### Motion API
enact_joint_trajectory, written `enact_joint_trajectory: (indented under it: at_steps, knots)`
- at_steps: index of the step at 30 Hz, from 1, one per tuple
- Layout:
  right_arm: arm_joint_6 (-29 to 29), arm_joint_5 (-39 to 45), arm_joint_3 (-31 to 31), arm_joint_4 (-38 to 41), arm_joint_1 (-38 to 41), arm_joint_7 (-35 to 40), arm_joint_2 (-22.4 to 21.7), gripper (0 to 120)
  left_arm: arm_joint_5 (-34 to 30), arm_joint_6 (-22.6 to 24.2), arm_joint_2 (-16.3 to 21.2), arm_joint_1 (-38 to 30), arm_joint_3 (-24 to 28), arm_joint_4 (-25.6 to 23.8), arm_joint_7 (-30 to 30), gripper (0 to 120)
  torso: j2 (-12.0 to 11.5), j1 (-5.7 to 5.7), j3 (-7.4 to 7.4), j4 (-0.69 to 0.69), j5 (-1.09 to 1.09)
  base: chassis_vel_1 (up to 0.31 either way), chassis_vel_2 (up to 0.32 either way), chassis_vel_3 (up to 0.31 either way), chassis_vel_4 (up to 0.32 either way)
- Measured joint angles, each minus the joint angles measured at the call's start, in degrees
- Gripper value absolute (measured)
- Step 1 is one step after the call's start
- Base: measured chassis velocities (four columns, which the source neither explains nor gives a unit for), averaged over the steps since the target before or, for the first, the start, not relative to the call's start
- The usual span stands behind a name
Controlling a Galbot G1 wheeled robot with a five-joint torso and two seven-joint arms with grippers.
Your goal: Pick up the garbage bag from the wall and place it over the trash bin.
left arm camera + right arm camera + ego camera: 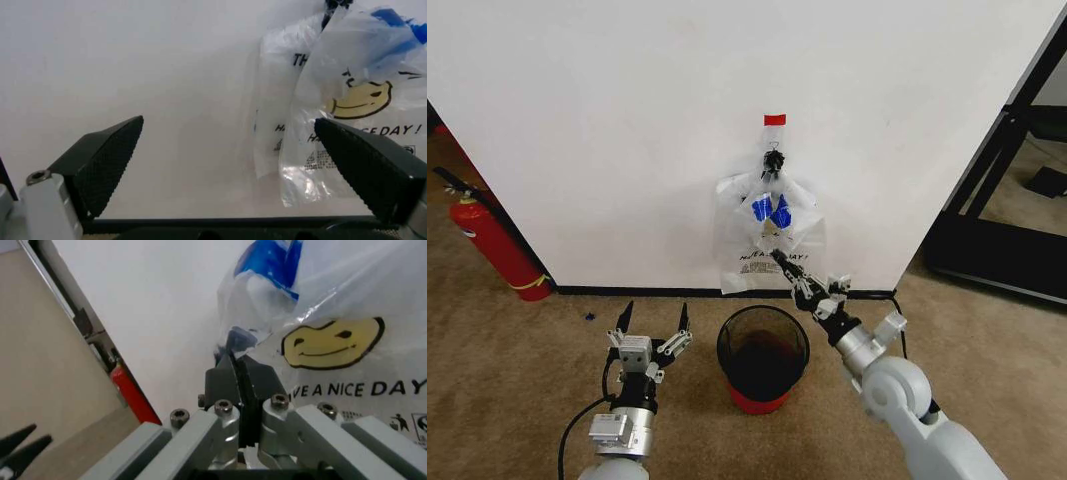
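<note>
Translucent-white plastic forms the garbage bag (770,236), which hangs at frame centre in the head view from a black clip (773,160) on the wall (607,120), below a red tape strip (774,119). Blue patches, a yellow smiley face and black lettering are visible on the bag.

Right gripper (779,258): extended from the lower right of the frame up to the bag's lower middle. In the right wrist view its fingers (235,385) are pressed together with almost no gap, their tips against the plastic beside the smiley face; whether film is pinched between them cannot be told.

Left gripper (654,318): positioned low at lower left, jaws spread wide, holding nothing, well apart from the bag.

Trash bin (763,358): stands on the carpet at lower centre, between the two arms, directly below the bag. A red fire extinguisher (489,240) stands at the left edge.
</note>
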Motion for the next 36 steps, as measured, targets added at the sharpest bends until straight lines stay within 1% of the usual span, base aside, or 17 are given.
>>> enact_joint_trajectory:
  at_steps: [8, 25, 36]
  knots:
    - [1.19, -3.5, 1.34, 1.74, -5.12, -1.21, -0.08, 0, 0.02, -0.12, 0.35, 0.02, 0.19, -0.49, 0.0, 100, 0.0, 0.0, 0.0, 0.0, 0.0, 0.0, 0.0, 0.0, 0.0]
    - [4.08, -9.26, 2.41, 3.09, -10.39, -2.52, -0.97, 0, -0.09, -0.15, 0.78, -0.66, 0.67, -1.02, 0.0, 100, 0.0, 0.0, 0.0, 0.0, 0.0, 0.0, 0.0, 0.0, 0.0]
    - [6.92, -13.64, 4.22, 4.35, -15.48, -4.27, -1.23, 0, -0.13, -0.25, 0.9, -0.62, 1.2, -0.94, 0.0, 100, 0.0, 0.0, 0.0, 0.0, 0.0, 0.0, 0.0, 0.0, 0.0]
